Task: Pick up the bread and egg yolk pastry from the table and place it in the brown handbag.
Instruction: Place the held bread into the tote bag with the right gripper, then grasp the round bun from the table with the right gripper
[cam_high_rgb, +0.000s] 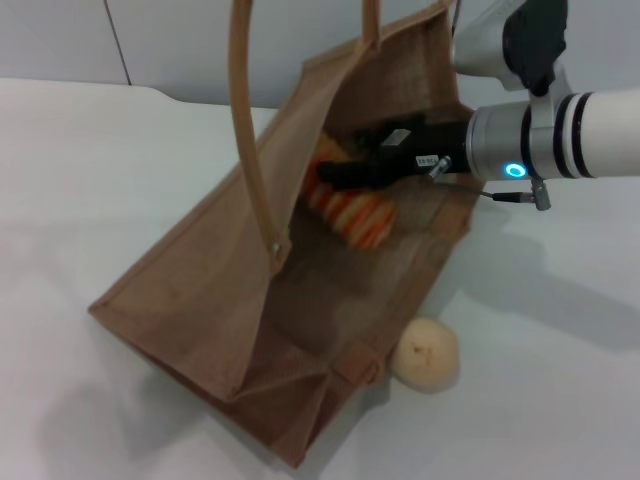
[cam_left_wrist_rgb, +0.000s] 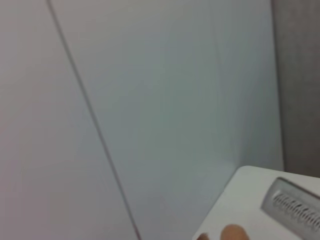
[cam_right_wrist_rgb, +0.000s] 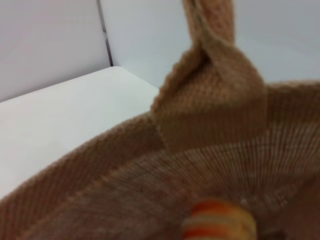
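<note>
The brown handbag (cam_high_rgb: 200, 300) lies tilted on the white table, mouth open towards me, one long handle (cam_high_rgb: 250, 140) standing up. My right gripper (cam_high_rgb: 345, 172) reaches inside the bag from the right and is opening at the bread (cam_high_rgb: 352, 215), an orange and cream striped loaf above the bag's inner wall. The bread's end also shows in the right wrist view (cam_right_wrist_rgb: 218, 225), with the woven bag wall (cam_right_wrist_rgb: 125, 190) and a handle (cam_right_wrist_rgb: 212, 95) beyond it. The egg yolk pastry (cam_high_rgb: 425, 352), a pale round ball, sits on the table against the bag's outer side. My left gripper is out of view.
The white table (cam_high_rgb: 90, 170) stretches to the left and to the right of the bag. A pale wall panel (cam_left_wrist_rgb: 150, 100) fills the left wrist view, with a white labelled surface (cam_left_wrist_rgb: 260, 210) in one corner.
</note>
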